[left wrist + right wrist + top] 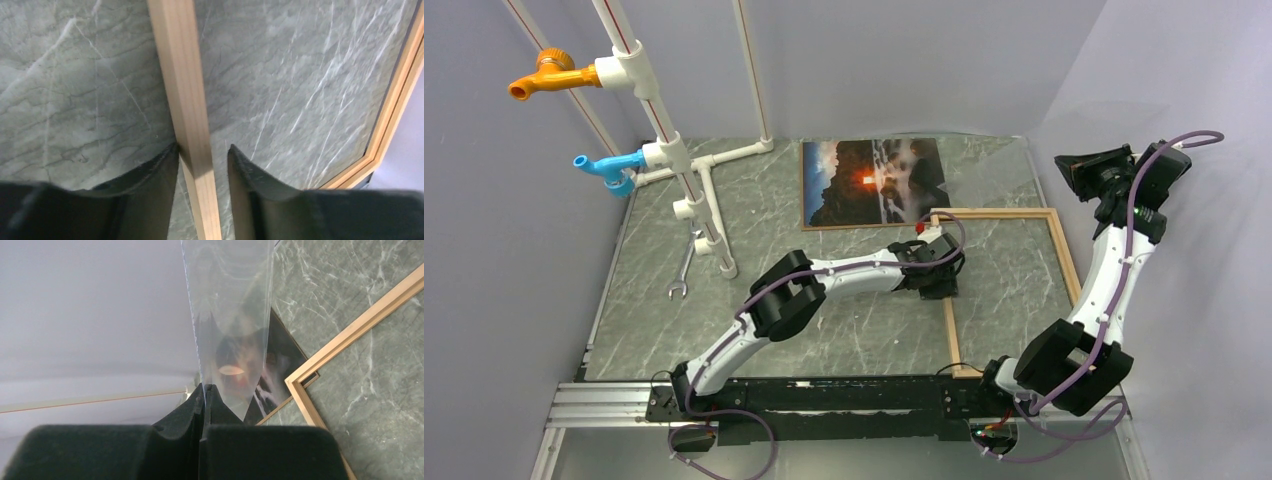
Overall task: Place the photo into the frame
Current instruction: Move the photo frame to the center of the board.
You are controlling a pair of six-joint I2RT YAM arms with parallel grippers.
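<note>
The photo, a dark seascape with an orange sun, lies face up at the back middle of the table; it also shows in the right wrist view. The frame of light wood lies flat to its right. My left gripper straddles the frame's left strip: the left finger touches it, the right finger stands a little off, so the gripper is open. My right gripper is raised at the back right, shut on the edge of a clear sheet that sticks out roughly flat.
A white pipe rig with an orange tap and a blue tap stands at the back left. A wrench lies near its foot. Pale walls close in the table on three sides.
</note>
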